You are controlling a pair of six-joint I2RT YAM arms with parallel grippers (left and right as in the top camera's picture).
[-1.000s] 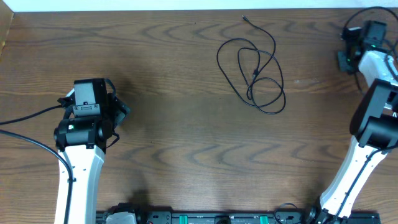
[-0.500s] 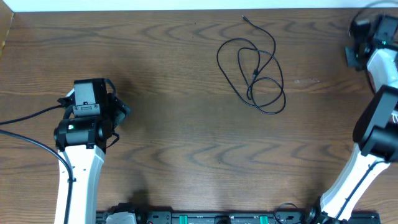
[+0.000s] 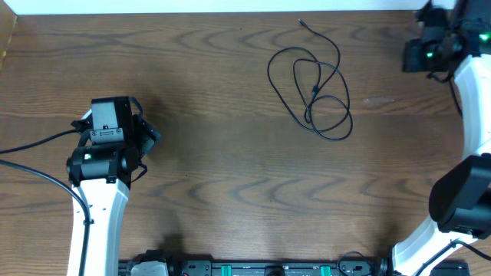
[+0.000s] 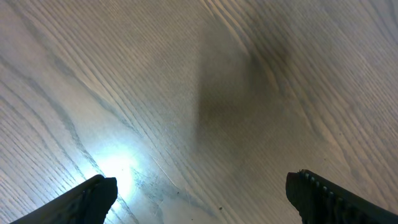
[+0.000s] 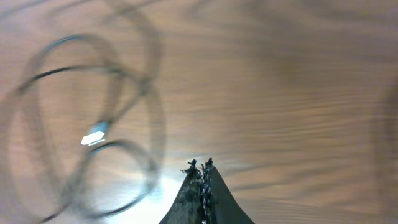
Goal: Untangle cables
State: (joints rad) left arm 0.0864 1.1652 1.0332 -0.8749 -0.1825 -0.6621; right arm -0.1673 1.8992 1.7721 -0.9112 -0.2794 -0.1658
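Overhead: black cable [image 3: 314, 92] coiled, well left of clenched, empty right claw [image 5: 200, 168]; left claw [image 4: 200, 190] released, farther off.

- Left arm [image 3: 98, 207]: a white tapered link, black joint housings, a boxy black head and one small green light [image 3: 87, 157].
- Thick black cables [image 3: 34, 143] run into it from the side.
- Right arm [image 3: 469, 92]: white curved links, a big rounded black joint [image 3: 460, 195] and a black head with a green glow [image 3: 418, 54].
- Left gripper [image 4: 202, 186]: black fingers [image 4: 93, 196] with ridged edges.
- Right gripper [image 5: 200, 169]: dark, wedge-shaped, ragged at the tip.
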